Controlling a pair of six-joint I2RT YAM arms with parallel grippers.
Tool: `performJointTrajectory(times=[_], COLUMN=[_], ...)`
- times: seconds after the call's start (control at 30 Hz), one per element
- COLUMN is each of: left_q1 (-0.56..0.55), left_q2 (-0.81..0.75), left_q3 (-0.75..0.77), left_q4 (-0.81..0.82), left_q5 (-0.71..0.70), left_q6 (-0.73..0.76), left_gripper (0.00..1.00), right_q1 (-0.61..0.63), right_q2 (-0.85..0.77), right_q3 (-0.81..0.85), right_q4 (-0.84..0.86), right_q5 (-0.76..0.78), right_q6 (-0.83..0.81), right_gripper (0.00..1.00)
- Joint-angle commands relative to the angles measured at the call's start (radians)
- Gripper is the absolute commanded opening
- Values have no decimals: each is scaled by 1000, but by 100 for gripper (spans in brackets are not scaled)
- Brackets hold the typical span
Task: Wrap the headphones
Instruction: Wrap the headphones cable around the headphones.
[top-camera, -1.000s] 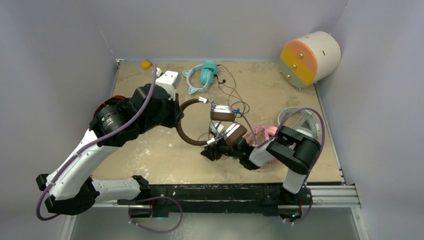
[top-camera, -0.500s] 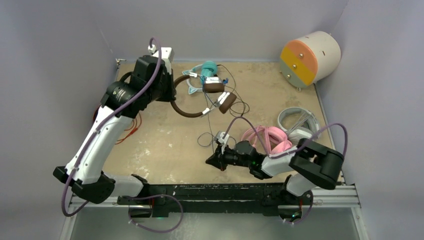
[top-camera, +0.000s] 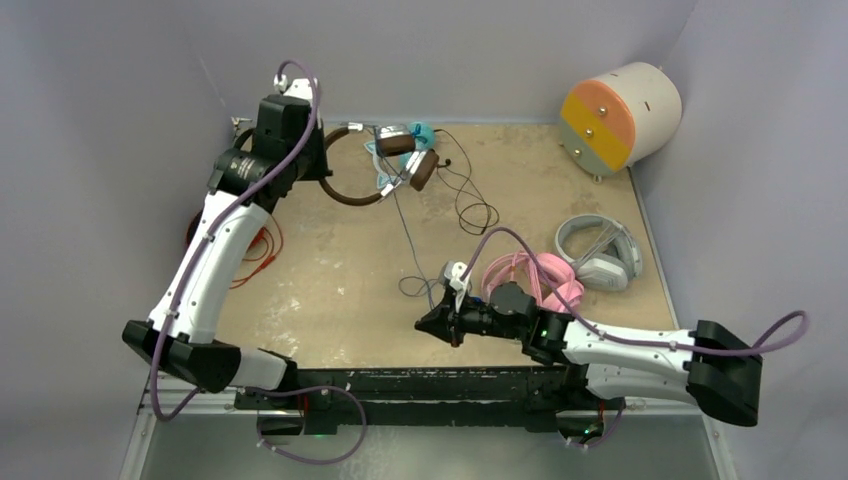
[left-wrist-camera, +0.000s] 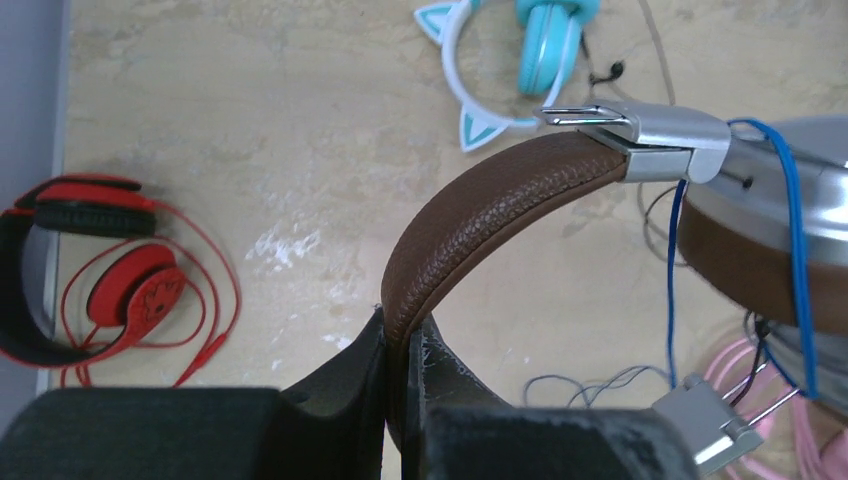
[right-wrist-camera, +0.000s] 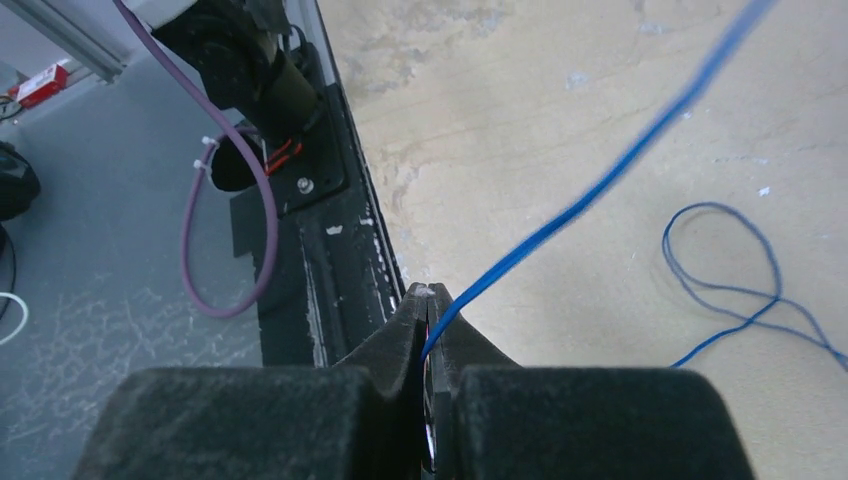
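The brown headphones (top-camera: 350, 196) with silver cups (top-camera: 397, 143) hang at the far left of the table. My left gripper (top-camera: 318, 165) is shut on their brown headband (left-wrist-camera: 480, 210), seen up close with a silver cup (left-wrist-camera: 770, 240) to the right. Their blue cord (top-camera: 405, 235) runs taut from the cups down to my right gripper (top-camera: 430, 322) near the front edge. In the right wrist view the right gripper (right-wrist-camera: 430, 295) is shut on the blue cord (right-wrist-camera: 600, 180), and a slack loop (right-wrist-camera: 740, 290) lies on the table.
Pink headphones (top-camera: 535, 275) and a grey-white pair (top-camera: 598, 250) lie to the right. Teal cat-ear headphones (left-wrist-camera: 520, 40) sit at the back, partly behind the brown cups. Red headphones (left-wrist-camera: 100, 280) lie at the left edge. An orange-faced cylinder (top-camera: 618, 115) stands at the far right corner.
The left arm has carried the brown headphones back and left. The right gripper has shut on the blue cord and drawn it toward the front edge, pulling it taut.
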Motion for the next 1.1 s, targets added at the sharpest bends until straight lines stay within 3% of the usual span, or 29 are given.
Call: performJointTrajectory(times=[0.0, 0.17, 0.33, 0.47, 0.57, 0.7, 0.87, 1.07], left_q1=[0, -39, -211, -228, -249, -299, -392, -513], left_q2=[-149, -217, -243, -207, -183, -194, -244, -258], left_q3=[-198, -345, -481, -524, -550, -605, -703, -732], left_q4=[218, 254, 292, 282, 286, 329, 372, 293], left_q5=[-68, -134, -319, -353, -378, -307, -286, -329], left_q6=[75, 123, 158, 145, 144, 176, 243, 243], left_gripper=[0, 0, 0, 0, 0, 0, 0, 0], right_q1=[3, 2, 1, 2, 2, -14, -81, -185], right_q2=[-93, -106, -64, 6, 32, 61, 113, 137], right_q3=[151, 360, 601, 771, 837, 880, 928, 942], right_q4=[-298, -604, -806, -927, -955, -958, -994, -1016], right_q5=[51, 107, 123, 120, 193, 273, 262, 170], right_q6=[-40, -70, -128, -161, -176, -188, -190, -218], right_gripper=[0, 0, 0, 0, 0, 0, 0, 0])
